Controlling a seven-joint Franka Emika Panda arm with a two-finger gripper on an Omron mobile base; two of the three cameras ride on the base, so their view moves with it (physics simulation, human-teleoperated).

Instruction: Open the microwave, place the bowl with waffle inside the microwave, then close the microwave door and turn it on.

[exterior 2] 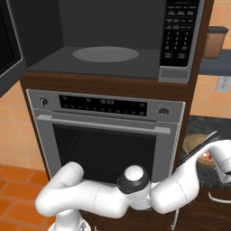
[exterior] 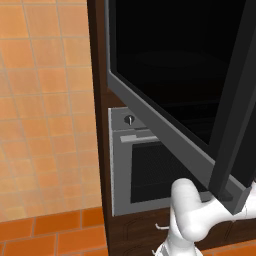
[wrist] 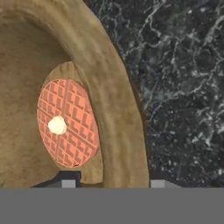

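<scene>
The microwave point(exterior 2: 106, 54) stands open, its grey cavity and round turntable bare. The microwave door point(exterior: 165, 90) is swung out to the left, its black glass facing me. A tan bowl point(wrist: 109, 87) with a round orange waffle point(wrist: 68, 122) and a pale pat of butter sits on the dark counter, right of the oven point(exterior 2: 191, 142). My gripper point(wrist: 113, 183) is low over the bowl's near rim. One fingertip is inside the bowl, the other outside. They are open astride the rim wall.
A grey oven point(exterior 2: 108, 135) with knobs and a bar handle sits under the microwave. The keypad panel point(exterior 2: 180, 31) is on the microwave's right. The black speckled counter point(wrist: 183, 87) holds the bowl. A brown jar point(exterior 2: 215, 40) stands on a shelf at the upper right.
</scene>
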